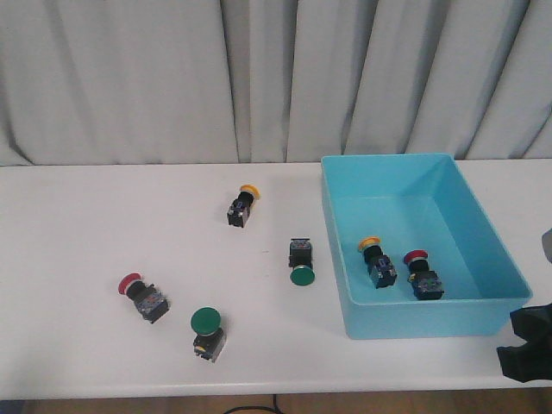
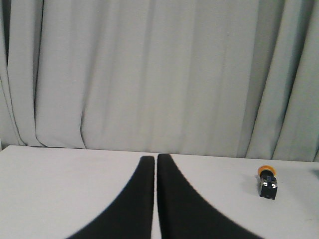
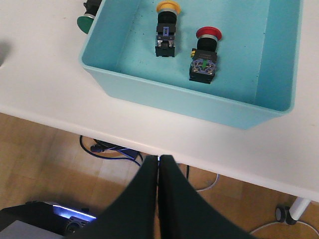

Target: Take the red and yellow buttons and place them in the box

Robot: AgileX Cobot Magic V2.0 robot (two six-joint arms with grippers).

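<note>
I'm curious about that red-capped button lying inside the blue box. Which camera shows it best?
The right wrist view: it looks down at a slant on the red button in the box, showing the cap and the body's terminal end clearly. The front view shows the same button smaller, near the box's front wall. The left wrist view doesn't show it.

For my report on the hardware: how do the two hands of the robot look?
Both wrist views show each hand, left hand and right hand, as two smooth, plain black fingers, broad at the base and curving to narrow tips. No markings or cables show on them.
</note>
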